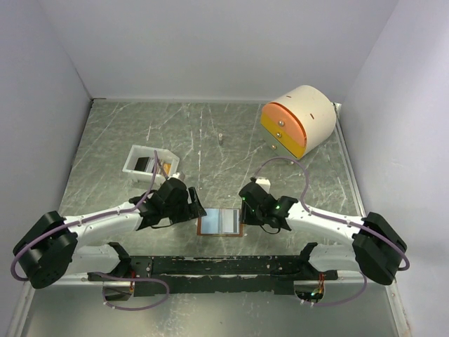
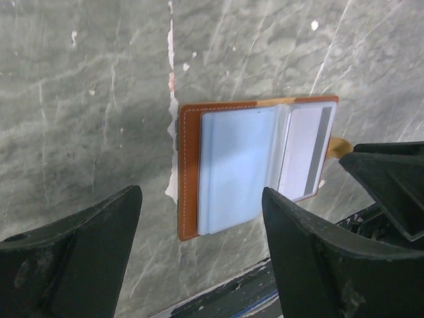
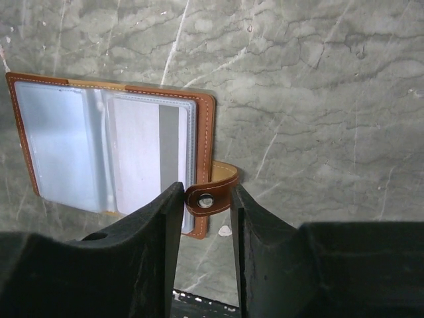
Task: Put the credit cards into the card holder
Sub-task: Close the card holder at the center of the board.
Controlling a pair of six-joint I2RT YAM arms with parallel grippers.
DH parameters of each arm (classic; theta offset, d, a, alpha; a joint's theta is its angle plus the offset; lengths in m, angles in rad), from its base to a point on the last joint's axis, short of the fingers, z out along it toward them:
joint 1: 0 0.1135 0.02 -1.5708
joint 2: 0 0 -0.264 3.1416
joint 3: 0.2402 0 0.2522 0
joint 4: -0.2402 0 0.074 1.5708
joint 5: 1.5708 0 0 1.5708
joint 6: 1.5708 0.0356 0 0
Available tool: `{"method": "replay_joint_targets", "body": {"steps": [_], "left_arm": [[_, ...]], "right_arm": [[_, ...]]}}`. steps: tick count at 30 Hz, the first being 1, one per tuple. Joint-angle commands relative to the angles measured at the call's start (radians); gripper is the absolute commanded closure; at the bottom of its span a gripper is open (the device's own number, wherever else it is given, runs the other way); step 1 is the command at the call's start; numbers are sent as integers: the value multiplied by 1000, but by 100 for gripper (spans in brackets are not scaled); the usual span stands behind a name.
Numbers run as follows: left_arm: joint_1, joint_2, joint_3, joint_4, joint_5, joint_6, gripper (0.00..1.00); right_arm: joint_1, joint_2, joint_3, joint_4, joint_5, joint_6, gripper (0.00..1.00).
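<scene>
The card holder (image 1: 221, 222) lies open on the table between my two grippers, brown border up, pale blue-grey pockets showing. A silver-grey card with a dark stripe (image 3: 142, 156) sits inside its right pocket; it also shows in the left wrist view (image 2: 305, 152). My right gripper (image 3: 207, 192) is closing on the holder's brown snap strap (image 3: 211, 195) at its right edge. My left gripper (image 2: 202, 193) is open and empty, just over the holder's left half (image 2: 232, 165). A dark card (image 1: 144, 163) and a gold-yellow card (image 1: 166, 168) lie in the white tray.
The white tray (image 1: 133, 158) stands behind my left gripper (image 1: 191, 208). The cream-and-orange round drawer unit (image 1: 298, 119) stands at the back right. A small grey object (image 1: 219, 137) stands at mid-back. A black rail (image 1: 210, 265) runs along the near edge. My right gripper (image 1: 245, 207) is by the holder.
</scene>
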Motion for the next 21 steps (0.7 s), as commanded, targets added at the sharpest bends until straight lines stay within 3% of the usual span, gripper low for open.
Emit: {"method": "replay_joint_targets", "body": {"steps": [1, 7, 21], "left_arm": [[8, 9, -28, 58, 64, -26, 15], [6, 84, -42, 142, 132, -54, 15], [6, 126, -72, 322, 228, -109, 19]], "right_arm": [[5, -4, 38, -40, 53, -22, 67], [6, -42, 16, -43, 76, -23, 78], [6, -57, -28, -17, 87, 1, 88]]}}
